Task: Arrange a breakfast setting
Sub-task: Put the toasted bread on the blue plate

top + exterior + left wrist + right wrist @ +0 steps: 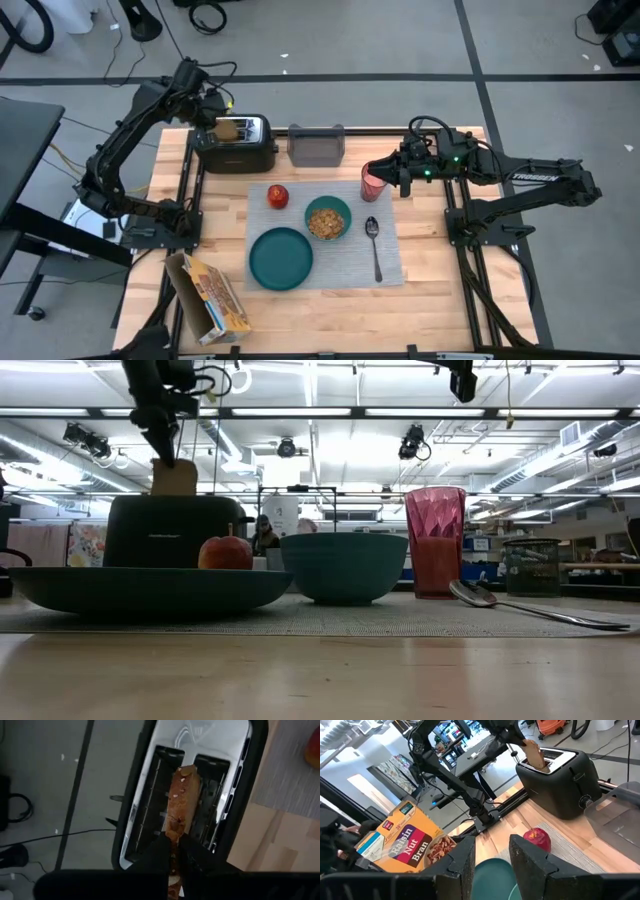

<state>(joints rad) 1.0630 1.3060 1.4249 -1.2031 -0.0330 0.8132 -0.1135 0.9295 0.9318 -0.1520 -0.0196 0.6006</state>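
Note:
My left gripper (218,112) is over the black toaster (237,150) at the table's far left, shut on the toast slice (175,478), which stands out of the toaster's top. My right gripper (392,180) is open and empty, just right of the translucent red cup (372,182) and higher than it. The cup stands on the grey placemat's (390,265) far right corner. On the mat are the teal plate (281,258), the teal bowl (328,218) holding cereal, the metal spoon (375,248) and the small red fruit (277,196). My left gripper pinches the toast slice's upper edge (175,826) between its two fingers (162,851), coming from above and pointing down. The slice stands on edge, a little tilted, with its lower end at the toaster's slot (543,766).
A small grey tray (317,146) stands right of the toaster at the far edge. An open cereal box (212,295) lies at the near left corner. Bare wood shows near the front edge and to the right of the mat.

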